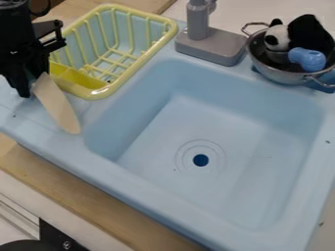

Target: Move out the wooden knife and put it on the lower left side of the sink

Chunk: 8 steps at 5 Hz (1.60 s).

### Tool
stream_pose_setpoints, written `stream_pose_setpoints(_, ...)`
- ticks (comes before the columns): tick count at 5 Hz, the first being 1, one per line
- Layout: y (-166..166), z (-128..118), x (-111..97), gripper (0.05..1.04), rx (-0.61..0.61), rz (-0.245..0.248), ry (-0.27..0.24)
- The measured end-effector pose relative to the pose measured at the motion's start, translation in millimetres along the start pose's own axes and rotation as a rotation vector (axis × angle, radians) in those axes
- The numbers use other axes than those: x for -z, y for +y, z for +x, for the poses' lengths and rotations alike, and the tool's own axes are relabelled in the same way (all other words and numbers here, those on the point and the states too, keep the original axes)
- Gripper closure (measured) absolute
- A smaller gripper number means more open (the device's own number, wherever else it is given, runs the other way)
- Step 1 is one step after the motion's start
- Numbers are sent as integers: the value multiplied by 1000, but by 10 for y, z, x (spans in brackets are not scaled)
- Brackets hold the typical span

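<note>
— Where is the wooden knife (59,107) held?
— It is clamped in the gripper (35,84), beside the yellow rack (98,93).
— The risk?
— If released tilted, it may be tipped into the sink (255,142).

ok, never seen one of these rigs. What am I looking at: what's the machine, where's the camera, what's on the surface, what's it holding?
There's one picture, from a fixed camera looking down at a slant on a toy sink. The black machine at the upper left is a WidowX 250 robot arm; its two-finger gripper hangs at the end and appears to hold the wooden knife, blade slanting down toward the left rim of the light blue sink. The basin has a round drain in its floor. Behind the knife is a yellow dish rack, and at the back a gray faucet. At the upper right, a two-handled metal pot holds a black-and-white plush, something black and fuzzy and a blue object.
</note>
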<state>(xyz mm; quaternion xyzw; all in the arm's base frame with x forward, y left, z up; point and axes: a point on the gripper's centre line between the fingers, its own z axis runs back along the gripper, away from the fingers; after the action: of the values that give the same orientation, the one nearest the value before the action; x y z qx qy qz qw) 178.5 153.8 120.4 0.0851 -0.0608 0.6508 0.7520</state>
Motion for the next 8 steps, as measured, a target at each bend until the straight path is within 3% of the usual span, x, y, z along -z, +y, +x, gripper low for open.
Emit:
stream_pose_setpoints(1,6,41,32,840,-138,23,49)
stream_pose_setpoints(2,60,30,49,841,-231,-7,55)
stream_pose_setpoints(3,155,-27,37,801,-211,-78,33)
stream_pose_setpoints(4,180,-23,32,543,-156,-174,60)
stream_pose_setpoints(5,123,11,38,266,-122,-206,90)
stream_pose_setpoints(6,90,33,26,92,-131,-221,89)
stream_pose_setpoints(8,64,13,-1,91,-135,-250,102)
